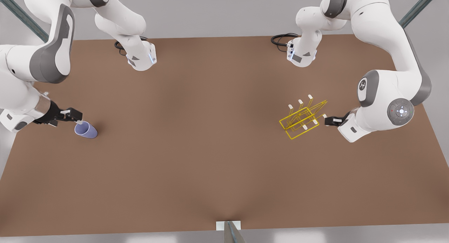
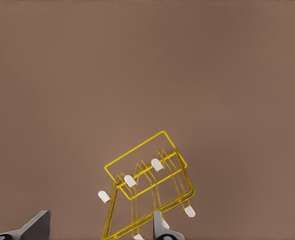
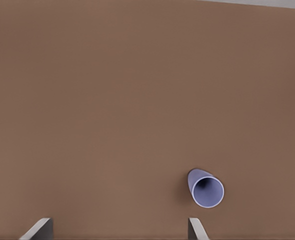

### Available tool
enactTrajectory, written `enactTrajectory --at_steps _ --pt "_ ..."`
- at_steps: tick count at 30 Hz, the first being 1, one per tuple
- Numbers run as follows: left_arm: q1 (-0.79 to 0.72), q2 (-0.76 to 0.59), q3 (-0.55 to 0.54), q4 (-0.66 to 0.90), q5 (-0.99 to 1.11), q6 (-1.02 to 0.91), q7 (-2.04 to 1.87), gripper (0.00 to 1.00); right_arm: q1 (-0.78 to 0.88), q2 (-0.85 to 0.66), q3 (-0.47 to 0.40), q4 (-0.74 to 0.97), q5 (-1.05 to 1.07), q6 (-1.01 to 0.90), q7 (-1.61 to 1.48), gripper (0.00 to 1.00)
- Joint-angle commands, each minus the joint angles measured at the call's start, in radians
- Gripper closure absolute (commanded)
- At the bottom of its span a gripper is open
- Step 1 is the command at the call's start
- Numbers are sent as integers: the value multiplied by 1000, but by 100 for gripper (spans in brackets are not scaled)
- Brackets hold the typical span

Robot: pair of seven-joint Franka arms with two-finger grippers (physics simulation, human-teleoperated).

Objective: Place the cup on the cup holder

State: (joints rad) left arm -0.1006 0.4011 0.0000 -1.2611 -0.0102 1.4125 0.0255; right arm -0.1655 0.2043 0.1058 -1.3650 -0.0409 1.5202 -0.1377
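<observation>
On the brown table (image 1: 210,148), the cup (image 1: 86,130) lies ahead of the right-hand finger of the wide-spread right gripper (image 1: 78,119); the left gripper (image 1: 328,119), also spread, waits beside the cup holder (image 1: 303,120).

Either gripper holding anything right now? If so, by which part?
Nothing held. The right gripper is open beside the lavender tapered cup; the left gripper is open at the yellow wire cup holder.
</observation>
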Motion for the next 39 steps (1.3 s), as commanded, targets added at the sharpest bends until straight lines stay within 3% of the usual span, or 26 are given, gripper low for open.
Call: enactTrajectory --at_steps 1,10,13,16,17,19,21,23,25,30,36,39 --pt "-1 -1 0 0 -4 29 37 0 0 3 0 0 7 -8 -51 0" --pt "-36 -4 0 -9 -13 -9 -134 0 -17 135 2 -34 -5 3 29 0" --pt "-47 -2 -1 -12 -14 -35 -188 0 -75 70 45 -212 -1 150 29 0" --pt "-54 -4 -1 -11 -14 -47 -185 0 -65 99 46 -233 -11 193 32 0" --pt "-54 -4 -1 -12 -14 -53 -185 0 -45 41 43 -361 -11 322 55 0" --pt "-54 -5 -1 -12 -14 -53 -176 0 -62 38 43 -410 -16 402 98 0" --pt "-54 -5 -1 -12 -14 -60 -174 0 -45 -82 51 -600 -19 575 133 0" --pt "-54 -4 -1 -12 -14 -61 -174 0 -51 -158 61 -649 -33 566 133 0" --pt "-54 -4 -1 -12 -14 -61 -173 0 -45 -51 63 -643 -63 569 136 0" --pt "-73 -2 -2 -12 -14 -70 -182 0 -48 -32 66 -681 -71 640 230 0" --pt "-116 8 -1 -9 -5 -67 -188 0 -49 -69 84 -737 -73 624 254 0" --pt "-102 5 0 -9 -8 -70 -187 0 -69 -166 110 -881 -73 647 270 0"
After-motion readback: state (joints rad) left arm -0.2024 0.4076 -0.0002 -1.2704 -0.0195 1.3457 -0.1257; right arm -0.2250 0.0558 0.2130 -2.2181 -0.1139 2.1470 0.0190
